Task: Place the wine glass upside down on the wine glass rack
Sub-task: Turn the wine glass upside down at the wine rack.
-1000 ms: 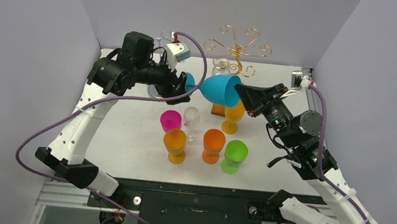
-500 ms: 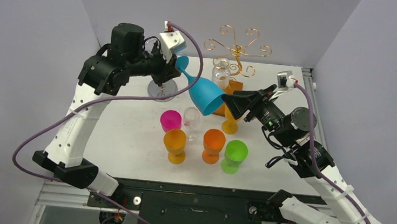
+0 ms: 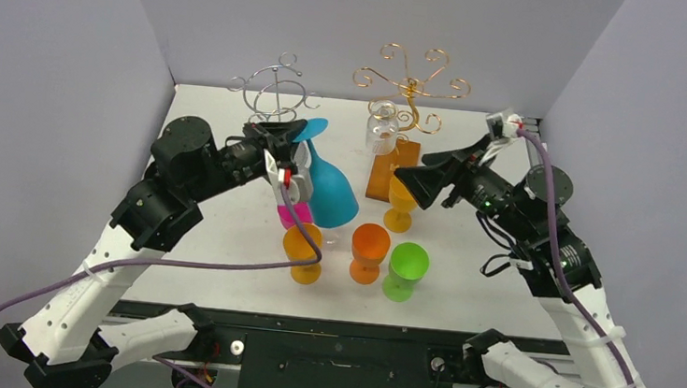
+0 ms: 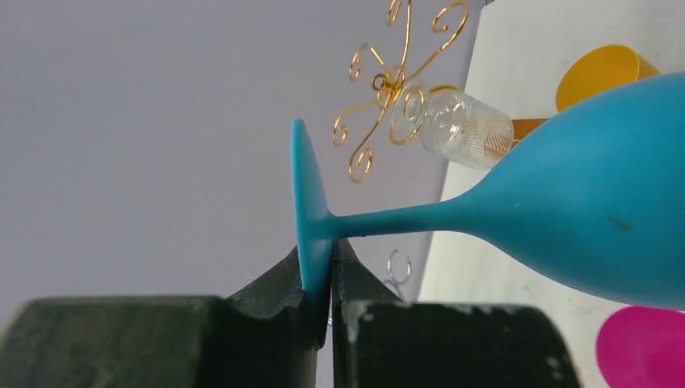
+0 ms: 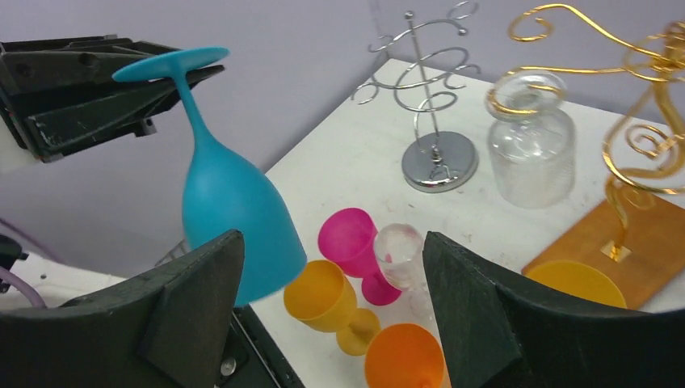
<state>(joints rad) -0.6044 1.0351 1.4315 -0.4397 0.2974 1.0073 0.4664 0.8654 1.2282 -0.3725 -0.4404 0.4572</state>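
The blue wine glass [image 3: 326, 188] hangs bowl-down and tilted above the table, left of centre. My left gripper [image 3: 301, 142] is shut on the rim of its round foot. In the left wrist view the foot [image 4: 309, 210] is pinched between the two black fingers of the left gripper [image 4: 329, 263]. My right gripper [image 3: 409, 186] is open and apart from the glass, to its right. The right wrist view has the blue glass [image 5: 230, 210] left of the open right gripper [image 5: 331, 238]. A silver wire rack [image 3: 275, 94] stands empty behind the glass.
A gold wire rack [image 3: 412, 83] on a wooden base holds a clear glass [image 3: 382, 127] upside down. Pink [image 3: 293, 213], amber [image 3: 303, 247], orange [image 3: 370, 248], green [image 3: 406, 267] and yellow [image 3: 402, 207] glasses stand mid-table. A small clear glass [image 5: 397, 255] stands by the pink one.
The right gripper let go of the blue bowl and opened. The left gripper shut on the foot and swung the glass bowl-down, moving up and uncovering the silver rack.
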